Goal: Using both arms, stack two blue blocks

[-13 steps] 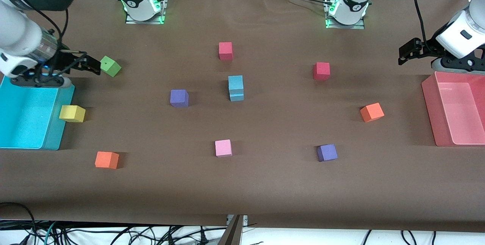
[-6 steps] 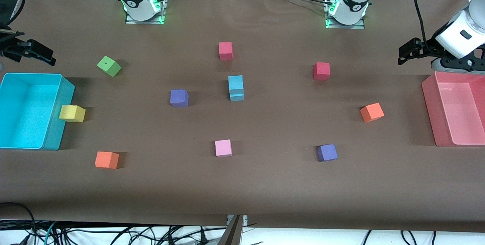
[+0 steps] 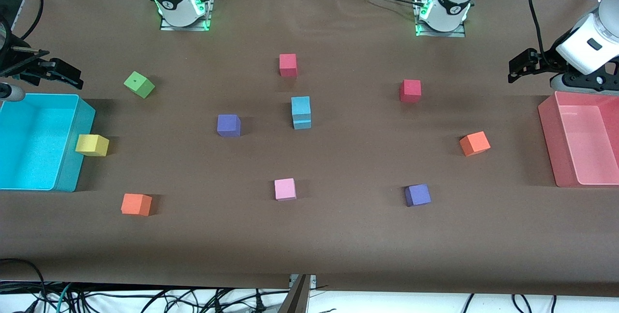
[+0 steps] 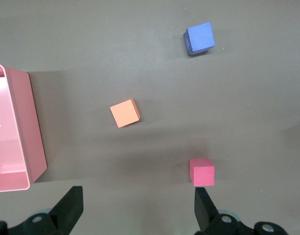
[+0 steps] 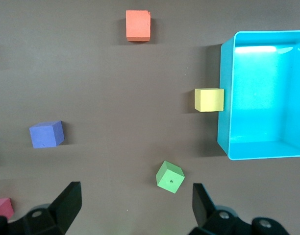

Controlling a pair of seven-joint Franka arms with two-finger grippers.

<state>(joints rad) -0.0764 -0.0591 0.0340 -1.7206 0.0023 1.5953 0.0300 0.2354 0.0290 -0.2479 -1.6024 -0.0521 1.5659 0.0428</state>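
1. The fingers of both grippers stand wide apart and hold nothing: in each wrist view the two black fingertips frame bare brown worktop between them.
2. The left gripper (image 3: 518, 68) hangs over the worktop's edge at the left arm's end, high up beside the large pink plastic bin (image 3: 546, 129). That arm appears to wait there, parked clear of the middle.
3. The right gripper (image 3: 58, 72) hangs at the right arm's end, over the edge of the large cyan plastic bin (image 3: 82, 124) and near the small green foam cube (image 3: 139, 84). Its empty, spread fingers suggest it is likewise drawn off so as not to disturb anything.
4. The two light sky-blue foam cubes (image 3: 301, 112) sit in the middle of the worktop, one on top of the other. The upper cube rests squarely, edges nearly flush, and touches no gripper.
5. Judged from this, the stack seems finished; the arms are kept at opposite ends because a light foam pile would topple at a nudge.
6. The other coloured foam cubes lie scattered and separate around the stack, none touching it.
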